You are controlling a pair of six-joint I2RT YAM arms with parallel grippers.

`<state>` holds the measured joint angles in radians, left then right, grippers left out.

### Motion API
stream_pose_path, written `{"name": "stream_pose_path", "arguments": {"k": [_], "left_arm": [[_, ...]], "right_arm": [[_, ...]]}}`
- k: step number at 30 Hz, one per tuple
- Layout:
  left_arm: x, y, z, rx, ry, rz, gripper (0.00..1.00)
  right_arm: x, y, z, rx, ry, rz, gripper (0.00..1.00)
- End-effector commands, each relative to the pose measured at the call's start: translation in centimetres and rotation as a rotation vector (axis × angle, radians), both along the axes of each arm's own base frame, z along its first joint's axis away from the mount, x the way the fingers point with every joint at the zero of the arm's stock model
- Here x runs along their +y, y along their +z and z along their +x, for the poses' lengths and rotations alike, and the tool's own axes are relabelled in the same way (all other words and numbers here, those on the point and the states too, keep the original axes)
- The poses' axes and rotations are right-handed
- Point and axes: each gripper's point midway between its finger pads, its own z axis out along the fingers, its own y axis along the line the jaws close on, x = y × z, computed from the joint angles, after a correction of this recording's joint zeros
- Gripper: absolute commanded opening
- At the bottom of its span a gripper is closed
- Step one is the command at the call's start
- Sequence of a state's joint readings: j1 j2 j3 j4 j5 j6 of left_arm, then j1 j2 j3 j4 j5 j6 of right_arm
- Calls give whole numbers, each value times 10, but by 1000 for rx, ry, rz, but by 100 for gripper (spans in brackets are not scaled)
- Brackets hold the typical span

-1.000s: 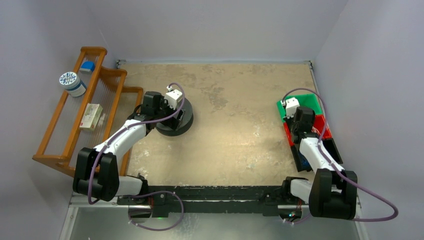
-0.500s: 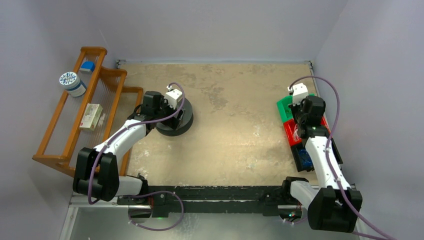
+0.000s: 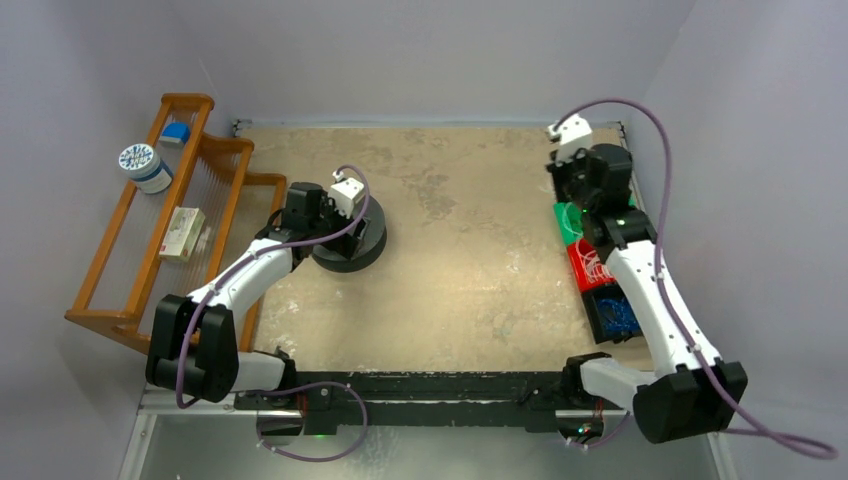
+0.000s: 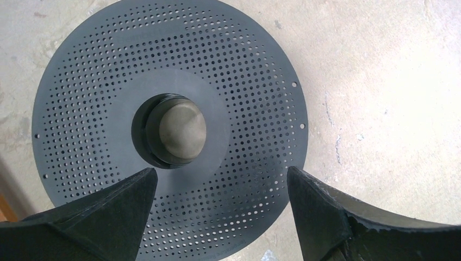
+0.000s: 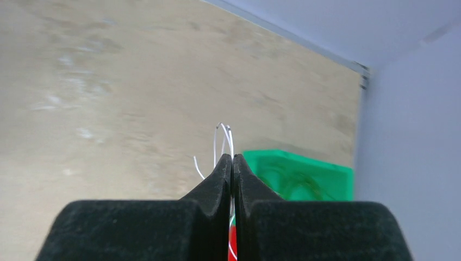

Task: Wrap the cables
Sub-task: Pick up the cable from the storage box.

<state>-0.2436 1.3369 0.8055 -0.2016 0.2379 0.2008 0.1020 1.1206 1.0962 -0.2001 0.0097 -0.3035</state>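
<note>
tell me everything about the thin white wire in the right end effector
The thin, translucent whitish wire is pinched in the shut right end effector. Short springy strands arc up beyond it in a small loop, with one loose end curling left. More shows lower down between the black fingers. It trails down to the white wires in the red bin.

I note plain pale grey walls (image 3: 430, 50) on three sides. My worktop (image 3: 480, 280) is mottled beige, worn in patches. A wooden rack (image 3: 187, 101) stands along its left edge. Lighting is even.
</note>
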Motion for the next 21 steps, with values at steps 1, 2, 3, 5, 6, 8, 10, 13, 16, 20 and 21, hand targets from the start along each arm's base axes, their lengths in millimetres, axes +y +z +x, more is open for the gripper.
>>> {"name": "stream_pose_path", "arguments": {"k": [1,2,3,5,6,8,10,13,16,20,21], "left_arm": [[5,23,16,-83,35,23,88],[7,31,20,-108,42,33,88],[9,41,23,-135,47,40,88],[11,59,28,-185,46,53,89],[12,67,29,-205,48,59,89],[14,82,32,-242,49,68,90],[14,93,32,-264,40,68,91],[6,99,25,-275,-6,41,91],[-2,94,17,-261,-56,14,91],[-7,84,11,-223,-87,0,91],[-8,83,11,-218,-92,-3,91]], "right_arm": [[71,23,1,-21,139,110,2],[86,27,3,-23,168,128,3],[100,31,5,-25,195,143,3],[132,33,10,-13,254,167,3],[148,34,13,-7,278,178,4],[175,36,21,0,295,210,6],[196,30,34,17,299,236,7],[220,12,55,46,300,259,7],[248,-24,68,99,322,244,6],[272,-64,67,189,357,246,9],[275,-71,65,203,371,240,14]]}}
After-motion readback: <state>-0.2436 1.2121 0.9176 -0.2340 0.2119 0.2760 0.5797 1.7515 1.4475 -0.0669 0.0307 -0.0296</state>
